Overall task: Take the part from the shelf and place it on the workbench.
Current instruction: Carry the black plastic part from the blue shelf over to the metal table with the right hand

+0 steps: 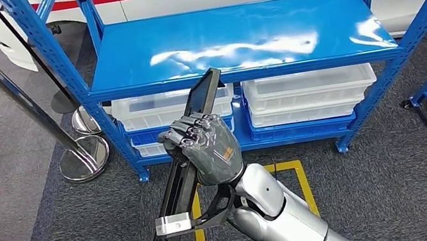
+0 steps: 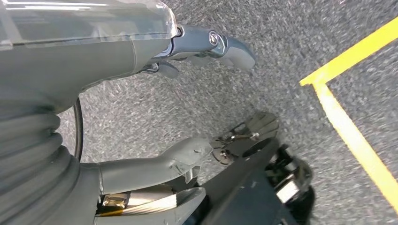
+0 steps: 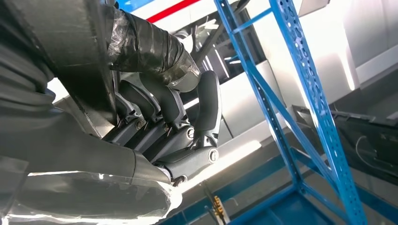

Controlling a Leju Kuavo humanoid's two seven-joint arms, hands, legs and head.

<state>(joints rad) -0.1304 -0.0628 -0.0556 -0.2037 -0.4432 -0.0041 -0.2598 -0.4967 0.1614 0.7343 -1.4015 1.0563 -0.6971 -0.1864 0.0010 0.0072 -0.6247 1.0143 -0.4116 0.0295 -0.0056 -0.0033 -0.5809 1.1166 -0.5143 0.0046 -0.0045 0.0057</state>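
Ahead, right hand [image 1: 207,148] fingers [image 1: 190,132] wrap the long black part [image 1: 176,207] before the blue shelf [image 1: 237,42].

Bright overhead light glares white off the blue shelf top [image 1: 237,39]; the carpet [image 2: 234,93] blurs, and the right wrist view blows out behind.

The shelf [image 1: 237,42] is blue painted metal, its top glossy enough to throw back glare. Under it, bins [image 1: 309,87] of clear plastic. The floor [image 1: 389,183] is rough grey carpet — speckled, matt (yellow tape [image 1: 303,177] stuck on it). The long part [image 1: 176,210] looks dull black; the right hand [image 1: 205,147] is smooth grey plastic.
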